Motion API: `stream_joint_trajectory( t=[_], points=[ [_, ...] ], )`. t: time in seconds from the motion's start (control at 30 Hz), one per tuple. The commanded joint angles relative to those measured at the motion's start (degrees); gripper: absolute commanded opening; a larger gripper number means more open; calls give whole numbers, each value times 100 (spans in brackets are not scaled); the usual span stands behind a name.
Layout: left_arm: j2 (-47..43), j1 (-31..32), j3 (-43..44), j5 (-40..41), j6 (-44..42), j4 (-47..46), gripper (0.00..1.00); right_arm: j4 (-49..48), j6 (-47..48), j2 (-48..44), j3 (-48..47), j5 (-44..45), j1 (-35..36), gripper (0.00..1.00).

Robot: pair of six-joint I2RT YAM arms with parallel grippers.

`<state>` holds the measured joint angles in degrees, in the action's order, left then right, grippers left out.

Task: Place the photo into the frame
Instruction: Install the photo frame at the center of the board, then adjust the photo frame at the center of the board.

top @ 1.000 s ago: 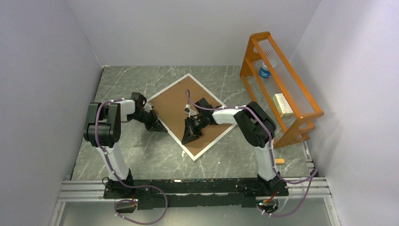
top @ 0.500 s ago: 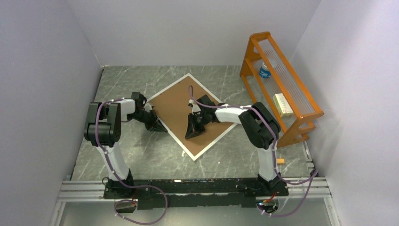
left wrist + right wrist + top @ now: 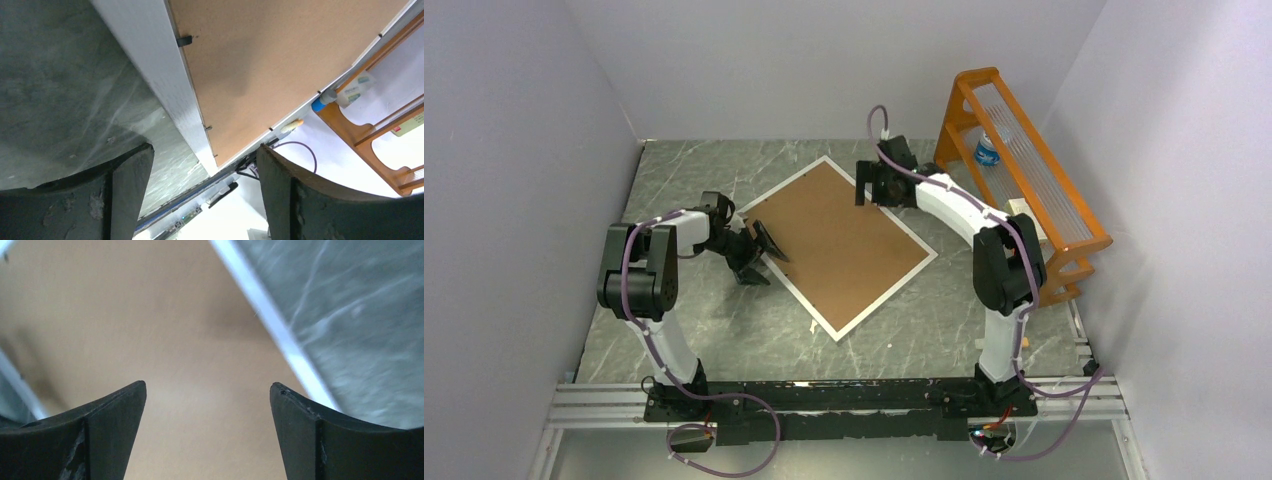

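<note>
**Top external view: frame flat on the worktop, both jaws wide and holding nothing**

Shows the frame [image 3: 885, 297] lying flat on a grey, marble-veined worktop [image 3: 904, 330], turned cornerwise like a diamond between the two arms. Presents a narrow, smooth white-silver border around a matt brown backing board [image 3: 839, 240], so the frame's back faces up.

Puts the left jaws low at the frame's left edge, spread wide and gripping nothing, one finger reaching over the white border. Cannot tell from here whether that finger touches the border.

Seen from the left wrist: two dark, scuffed fingers [image 3: 125, 195] standing well apart, with the pale border strip and the fibrous brown board running between them. Picks out small black clips [image 3: 184, 40] along the seam where the board meets the border.

Places the right jaws over the frame's upper-right edge, near the rack. Seen from the right wrist: blunt black fingers [image 3: 110, 435] set wide, nothing between them but blurred brown board, a thin white strip of border and streaked grey stone beyond.

Leaves an orange wooden rack [image 3: 1024, 190] standing at the worktop's right side, slatted and open. Carries a bottle with a blue label [image 3: 990, 150] and a small pale box [image 3: 1025, 222].
</note>
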<state>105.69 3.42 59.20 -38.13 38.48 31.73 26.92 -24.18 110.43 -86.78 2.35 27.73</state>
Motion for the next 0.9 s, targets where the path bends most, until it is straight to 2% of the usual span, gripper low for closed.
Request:
stream_joint_trajectory(
  t=[0.0, 0.13, 0.23, 0.53, 0.7, 0.87],
  points=[
    [-132, -43, -219, 920, 256, -632, 84, 422, 340, 523, -770, 815, -359, 99],
    [-208, -43, -329, 1213, 578, -870, 88, 611, 533, 1133, -1240, 93, -635, 99],
    [-171, -48, -231, 1404, 619, -861, 88, 553, 431, 1290, -1158, -426, -758, 99],
    [158, -93, 58, 1240, 686, -1041, 85, 510, 227, 1216, -646, -803, -795, 97],
    [617, -211, 706, 629, 604, -1126, 80, 265, -51, 766, 143, -1588, -771, 92],
    [1212, -270, 1608, 482, 346, -914, 78, -245, -472, -27, 1257, -2313, -642, 89]
  ],
)
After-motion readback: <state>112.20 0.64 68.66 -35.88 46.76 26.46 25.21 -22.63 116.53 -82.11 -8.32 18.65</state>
